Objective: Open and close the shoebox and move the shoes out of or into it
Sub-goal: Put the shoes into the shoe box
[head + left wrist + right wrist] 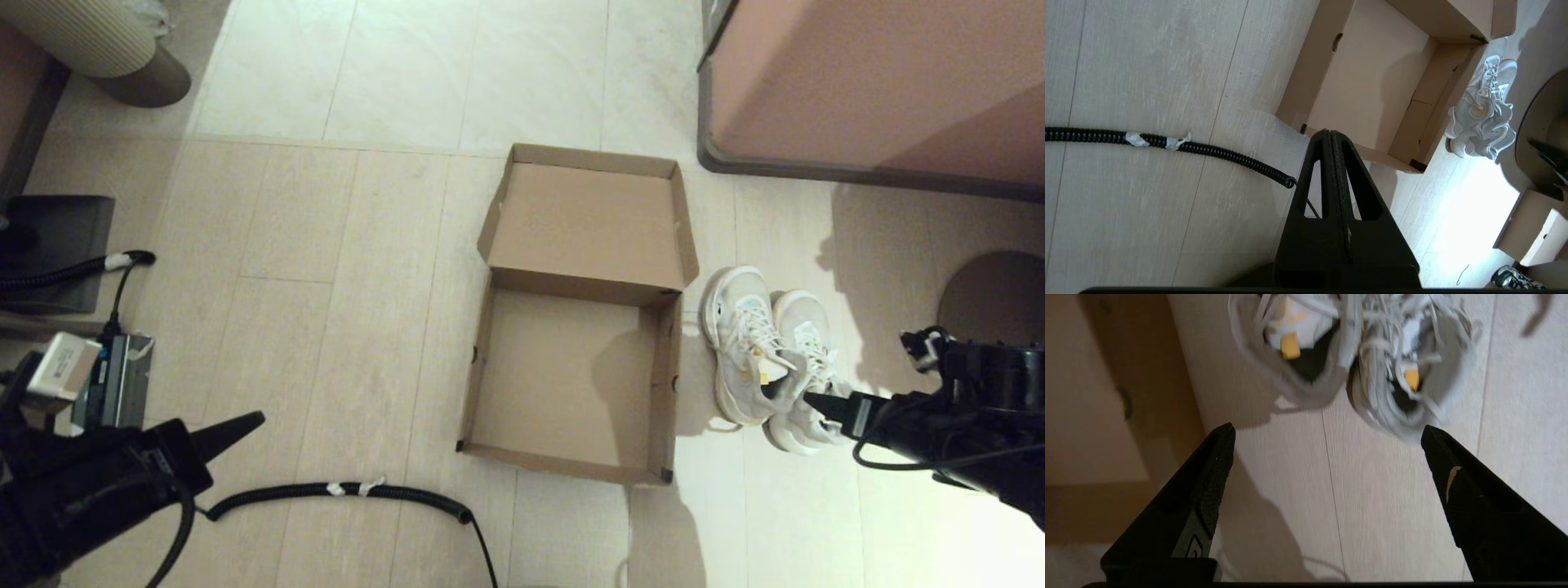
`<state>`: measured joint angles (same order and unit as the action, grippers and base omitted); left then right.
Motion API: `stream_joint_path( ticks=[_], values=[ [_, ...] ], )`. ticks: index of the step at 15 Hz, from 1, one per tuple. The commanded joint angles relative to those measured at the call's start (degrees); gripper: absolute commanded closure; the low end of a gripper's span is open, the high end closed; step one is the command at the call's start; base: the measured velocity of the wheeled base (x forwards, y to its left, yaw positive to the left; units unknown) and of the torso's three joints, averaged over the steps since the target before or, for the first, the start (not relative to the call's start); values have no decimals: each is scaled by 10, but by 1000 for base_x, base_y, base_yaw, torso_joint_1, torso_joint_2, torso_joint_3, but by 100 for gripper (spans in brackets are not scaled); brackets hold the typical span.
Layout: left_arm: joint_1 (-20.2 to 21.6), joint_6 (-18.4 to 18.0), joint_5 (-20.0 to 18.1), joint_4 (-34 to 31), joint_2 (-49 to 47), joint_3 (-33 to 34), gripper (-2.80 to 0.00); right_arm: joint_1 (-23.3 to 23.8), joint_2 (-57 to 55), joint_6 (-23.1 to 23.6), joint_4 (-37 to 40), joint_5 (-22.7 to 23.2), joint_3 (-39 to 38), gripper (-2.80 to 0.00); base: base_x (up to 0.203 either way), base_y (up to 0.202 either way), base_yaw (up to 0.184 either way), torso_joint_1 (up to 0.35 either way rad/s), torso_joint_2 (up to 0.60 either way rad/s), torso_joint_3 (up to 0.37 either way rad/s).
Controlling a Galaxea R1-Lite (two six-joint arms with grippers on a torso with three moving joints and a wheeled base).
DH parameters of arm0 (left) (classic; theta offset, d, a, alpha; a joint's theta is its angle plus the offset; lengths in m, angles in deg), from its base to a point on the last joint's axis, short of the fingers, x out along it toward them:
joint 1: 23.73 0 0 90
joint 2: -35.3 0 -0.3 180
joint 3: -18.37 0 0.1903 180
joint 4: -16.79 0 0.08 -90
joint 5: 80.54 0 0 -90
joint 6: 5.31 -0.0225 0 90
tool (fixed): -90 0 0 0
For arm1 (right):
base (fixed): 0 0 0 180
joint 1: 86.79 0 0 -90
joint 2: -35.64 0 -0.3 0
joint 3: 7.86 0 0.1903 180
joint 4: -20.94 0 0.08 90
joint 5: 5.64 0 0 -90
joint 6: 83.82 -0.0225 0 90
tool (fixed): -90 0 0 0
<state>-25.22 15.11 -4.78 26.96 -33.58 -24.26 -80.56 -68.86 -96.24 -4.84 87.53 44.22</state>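
Head view: shoebox [571,384] lies open on the floor, shoes [767,359] side by side just beside its right wall.
Plain brown cardboard, lid flipped back flat, inside bare — white mesh sneakers, loose laces, thick soles. Pale wood-look plank floor [326,343], tile beyond; ribbed black cable [343,491] curls near the box's front-left corner. Right gripper [1327,457] hangs spread wide at the heels, not touching. Left gripper [1331,136] parked low left, fingers pressed together.
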Motion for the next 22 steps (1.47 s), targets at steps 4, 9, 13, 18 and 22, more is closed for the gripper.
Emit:
stream_joint_path(
  ticks=[4,9,13,18,22],
  values=[
    [0,-1,13,4,14,29,0,0,-167,2,-24,2,118,-280,0,0,0,0,0,0],
    [-21,-39,95,2,143,170,0,30,-206,7,-26,0,142,-280,0,0,0,0,0,0],
    [-23,-49,136,-66,219,185,0,41,-227,7,-28,1,156,-280,0,0,0,0,0,0],
    [-21,-62,152,-146,340,201,0,42,-278,5,-31,2,204,-280,0,0,0,0,0,0],
    [-11,-78,154,-281,490,197,0,41,-298,3,-33,2,242,0,0,0,0,0,0,0]
  ],
)
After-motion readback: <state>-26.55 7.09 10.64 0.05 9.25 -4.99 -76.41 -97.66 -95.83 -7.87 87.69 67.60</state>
